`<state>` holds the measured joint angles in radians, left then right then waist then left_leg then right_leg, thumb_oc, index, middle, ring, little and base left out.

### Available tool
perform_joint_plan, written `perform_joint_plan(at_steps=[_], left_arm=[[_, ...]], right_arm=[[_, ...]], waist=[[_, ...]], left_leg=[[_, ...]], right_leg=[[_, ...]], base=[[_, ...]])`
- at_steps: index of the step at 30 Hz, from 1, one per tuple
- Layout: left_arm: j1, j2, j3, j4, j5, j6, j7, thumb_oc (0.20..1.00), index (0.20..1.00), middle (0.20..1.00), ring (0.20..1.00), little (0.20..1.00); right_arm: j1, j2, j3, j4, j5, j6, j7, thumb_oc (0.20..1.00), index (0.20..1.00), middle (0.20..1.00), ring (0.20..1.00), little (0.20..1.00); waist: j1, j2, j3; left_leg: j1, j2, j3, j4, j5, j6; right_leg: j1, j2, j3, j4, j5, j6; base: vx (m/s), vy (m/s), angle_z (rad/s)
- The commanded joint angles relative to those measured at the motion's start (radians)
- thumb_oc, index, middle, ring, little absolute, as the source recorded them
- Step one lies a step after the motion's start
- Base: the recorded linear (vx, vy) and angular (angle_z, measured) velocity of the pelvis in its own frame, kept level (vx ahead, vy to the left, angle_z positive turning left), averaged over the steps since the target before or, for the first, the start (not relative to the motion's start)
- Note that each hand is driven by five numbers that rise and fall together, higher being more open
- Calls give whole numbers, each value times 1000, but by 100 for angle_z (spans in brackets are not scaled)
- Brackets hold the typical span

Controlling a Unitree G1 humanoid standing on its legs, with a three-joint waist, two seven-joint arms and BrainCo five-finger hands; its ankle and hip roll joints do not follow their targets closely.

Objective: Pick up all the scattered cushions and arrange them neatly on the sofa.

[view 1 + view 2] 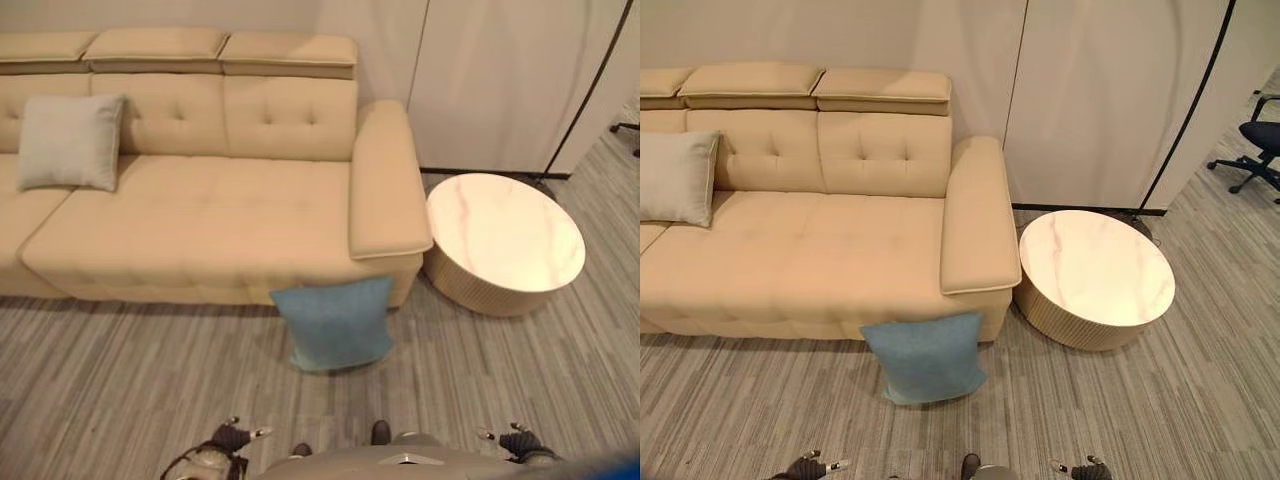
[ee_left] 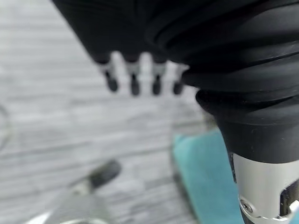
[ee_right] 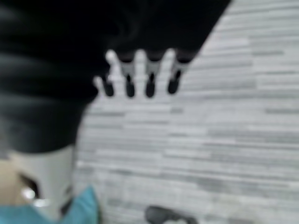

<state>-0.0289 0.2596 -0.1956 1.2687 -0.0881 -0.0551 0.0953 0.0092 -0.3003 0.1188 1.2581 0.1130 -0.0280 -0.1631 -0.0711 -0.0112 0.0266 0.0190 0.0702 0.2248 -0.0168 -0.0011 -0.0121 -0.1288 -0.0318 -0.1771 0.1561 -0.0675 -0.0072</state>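
A blue cushion (image 1: pixel 333 323) stands on the floor, leaning against the front of the beige sofa (image 1: pixel 210 225) below its right armrest. A pale grey cushion (image 1: pixel 70 142) rests upright against the sofa's backrest at the left. My left hand (image 1: pixel 232 437) and right hand (image 1: pixel 520 440) hang low at the bottom edge, well short of the blue cushion and on either side of it. In the left wrist view the left hand (image 2: pixel 134 81) has straight fingers over bare floor, with the blue cushion (image 2: pixel 205 179) beside it. The right hand (image 3: pixel 150 79) is likewise straight-fingered and holds nothing.
A low round table with a marble top (image 1: pixel 505 240) stands on the floor just right of the sofa's armrest. White wall panels (image 1: pixel 500 80) run behind it. An office chair (image 1: pixel 1260 140) shows at the far right. Grey plank floor (image 1: pixel 130 380) lies in front of the sofa.
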Motion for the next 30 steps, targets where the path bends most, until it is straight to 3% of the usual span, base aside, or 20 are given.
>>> perform_joint_plan(at_steps=[1, 9, 13, 17, 21, 22, 23, 26, 30], left_arm=[[-29, 30, 23, 25, 19, -20, 29, 1000, 1000, 1000, 1000, 1000], [-77, 51, 7, -13, -10, -35, 24, 1000, 1000, 1000, 1000, 1000], [-75, 44, -3, -11, 7, -31, 23, 1000, 1000, 1000, 1000, 1000], [-54, 41, 8, 12, 17, -27, 23, 1000, 1000, 1000, 1000, 1000], [-40, 53, 21, 30, 36, -21, 22, 1000, 1000, 1000, 1000, 1000], [-45, 63, 26, 25, 34, -19, 25, 1000, 1000, 1000, 1000, 1000], [-45, 63, 26, 25, 34, -19, 25, 1000, 1000, 1000, 1000, 1000], [-54, 79, 29, 13, 30, -20, 30, 1000, 1000, 1000, 1000, 1000], [-54, 81, 26, 12, 32, -20, 29, 1000, 1000, 1000, 1000, 1000]], right_arm=[[-51, -26, 15, 37, -8, -18, -21, 1000, 1000, 1000, 1000, 1000], [-71, -47, 41, 3, -18, -27, -22, 1000, 1000, 1000, 1000, 1000], [-70, -53, 52, 0, -31, -22, -23, 1000, 1000, 1000, 1000, 1000], [-73, -46, 68, -18, -53, -22, -20, 1000, 1000, 1000, 1000, 1000], [-76, -34, 85, -44, -78, -19, -13, 1000, 1000, 1000, 1000, 1000], [-85, -28, 96, -57, -89, -14, -11, 1000, 1000, 1000, 1000, 1000], [-86, -28, 96, -57, -89, -14, -11, 1000, 1000, 1000, 1000, 1000], [-103, -19, 110, -89, -88, -16, -8, 1000, 1000, 1000, 1000, 1000], [-116, -28, 126, -110, -87, -17, -8, 1000, 1000, 1000, 1000, 1000]], waist=[[-9, -41, 24], [1, -67, 99], [12, -61, 91], [26, -53, 83], [39, -64, 82], [49, -69, 94], [49, -68, 91], [45, -57, 118], [30, -57, 123]], left_leg=[[36, 4, -13, -41, -16, -68], [-127, 45, -36, 208, -34, -100], [-192, 23, -8, 141, 9, -85], [-189, -2, -60, 97, 20, -75], [-169, -20, -59, 106, -12, -44], [-157, -28, -51, 118, -37, -19], [-160, -28, -50, 117, -35, -19], [-144, -31, -46, 124, -57, 12], [-91, -60, -50, 101, -79, 18]], right_leg=[[154, -58, -6, -185, 25, 141], [125, -54, -28, -135, -16, 90], [145, -48, -58, -158, -22, 96], [153, -37, -27, -144, -44, 104], [143, -68, 8, -84, -56, 118], [106, -96, 22, 3, -48, 139], [103, -95, 22, 2, -45, 139], [-4, -108, 39, 173, -16, 146], [-55, -78, 29, 64, 13, 128]], base=[[-4, -34, 4], [-70, -85, 23], [103, 32, 47], [206, 131, 6], [168, 164, -36], [122, 177, -67], [94, 168, -79], [93, 134, -50], [187, 45, -34]])
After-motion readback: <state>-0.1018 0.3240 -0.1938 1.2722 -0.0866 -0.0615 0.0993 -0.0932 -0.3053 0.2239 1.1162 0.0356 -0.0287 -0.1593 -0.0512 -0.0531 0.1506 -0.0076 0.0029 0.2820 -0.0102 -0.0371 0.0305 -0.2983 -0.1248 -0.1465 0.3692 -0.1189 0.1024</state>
